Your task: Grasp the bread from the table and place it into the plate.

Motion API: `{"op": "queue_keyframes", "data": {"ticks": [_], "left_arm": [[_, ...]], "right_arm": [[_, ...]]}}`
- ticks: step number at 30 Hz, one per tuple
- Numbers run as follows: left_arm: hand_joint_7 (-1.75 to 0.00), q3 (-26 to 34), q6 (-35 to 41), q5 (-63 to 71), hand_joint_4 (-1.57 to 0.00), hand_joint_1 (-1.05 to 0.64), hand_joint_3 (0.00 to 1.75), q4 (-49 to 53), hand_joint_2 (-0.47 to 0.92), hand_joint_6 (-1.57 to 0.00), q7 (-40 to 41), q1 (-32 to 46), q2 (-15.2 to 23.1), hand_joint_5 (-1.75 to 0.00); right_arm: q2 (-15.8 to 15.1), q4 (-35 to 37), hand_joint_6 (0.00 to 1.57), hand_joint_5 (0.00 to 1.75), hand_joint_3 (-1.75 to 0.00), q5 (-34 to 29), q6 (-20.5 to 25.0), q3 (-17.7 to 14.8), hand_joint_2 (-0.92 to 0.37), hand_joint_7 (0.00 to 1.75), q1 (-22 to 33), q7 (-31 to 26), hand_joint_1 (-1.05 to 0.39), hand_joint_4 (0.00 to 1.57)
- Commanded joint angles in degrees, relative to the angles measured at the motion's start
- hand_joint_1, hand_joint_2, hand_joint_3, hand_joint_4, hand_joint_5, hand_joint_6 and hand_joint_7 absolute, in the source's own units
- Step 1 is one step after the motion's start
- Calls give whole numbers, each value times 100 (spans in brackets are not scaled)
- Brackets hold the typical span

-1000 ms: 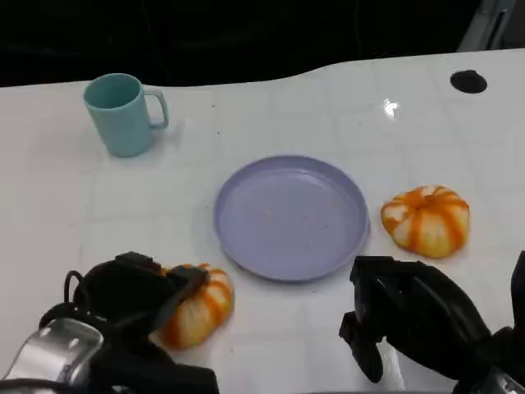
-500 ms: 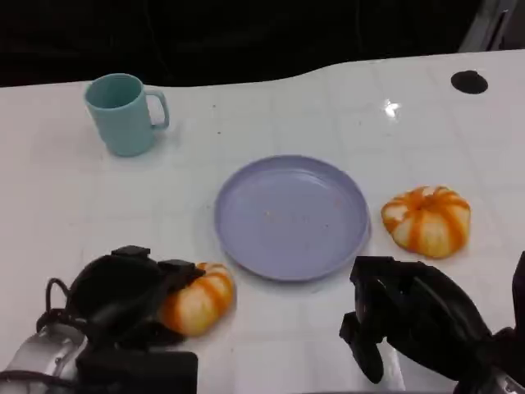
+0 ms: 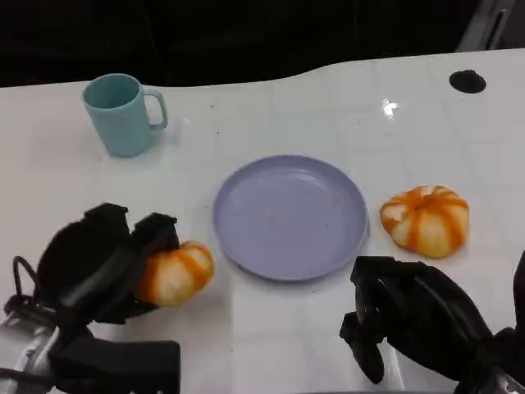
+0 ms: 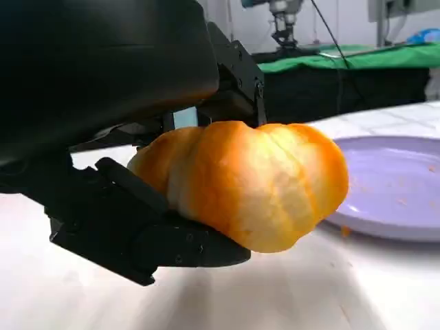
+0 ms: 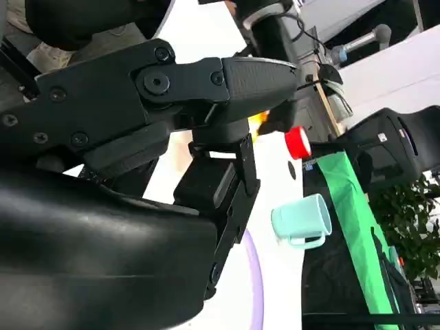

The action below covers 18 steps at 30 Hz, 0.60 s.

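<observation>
A: White table (image 3: 271, 345), dark background behind its far edge, and a teal mug (image 3: 121, 113) standing far left. What has changed in the last second?

B: The left hand (image 3: 98, 267) has the bread (image 3: 172, 273) now. 1 second ago the roll sat on the table with the hand's fingers draped over it; half a second ago the hand was closing around it. Now the roll sits higher and further left in the head view, tilted, with black fingers above and below it.

A: Is it truly off the table?

B: The left wrist view suggests so: the bread (image 4: 247, 182) is wedged between the shell and a finger underneath, with a shadow on the table below it. I judge it lifted, just barely.

A: And the plate?

B: The purple plate (image 3: 246, 246) lies just right of the held bread, bare. The carry is short, rightward and slightly forward.

A: The right hand?

B: The right hand (image 3: 410, 324) hangs low at the near right, unmoved across all 3 head frames, fingers curled inward and holding nothing. A second bread (image 3: 425, 218) rests on the table right of the plate, untouched.

A: So the grasp is done, placing remains.

B: That is my reading.
</observation>
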Motion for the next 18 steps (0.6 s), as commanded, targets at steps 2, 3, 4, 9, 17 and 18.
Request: {"op": "queue_keyframes", "data": {"ticks": [2,3,4,9,17,18], "left_arm": [[-175,250,110,-82,-83,-18,90,-358,66,-64,216,138,-15,-175],[-175,285,131,-91,-83,-18,94,-408,63,-65,278,146,-68,-175],[-175,310,153,-85,-84,-17,97,-448,61,-65,334,149,-113,-175],[-169,313,274,-53,-85,-17,116,-500,49,-66,502,-67,-411,-175],[-175,98,-72,-89,-87,-17,117,239,42,-66,859,-843,-760,-175],[-175,61,-99,-82,-88,-17,117,345,42,-67,872,-960,-796,-175]], "right_arm": [[-74,-23,109,163,-36,54,17,-84,-92,154,6,20,-91,127],[-74,-23,109,163,-36,40,17,-78,-92,154,6,12,-91,127],[-77,-27,109,163,-36,21,14,-70,-92,154,6,-1,-92,127],[-67,3,109,163,-36,12,27,-74,-92,154,-7,-13,-92,127],[-72,21,110,162,-35,21,49,-84,-92,154,-21,-7,-93,128],[-73,14,110,163,-35,14,40,-83,-92,154,-16,-10,-93,128]]}}
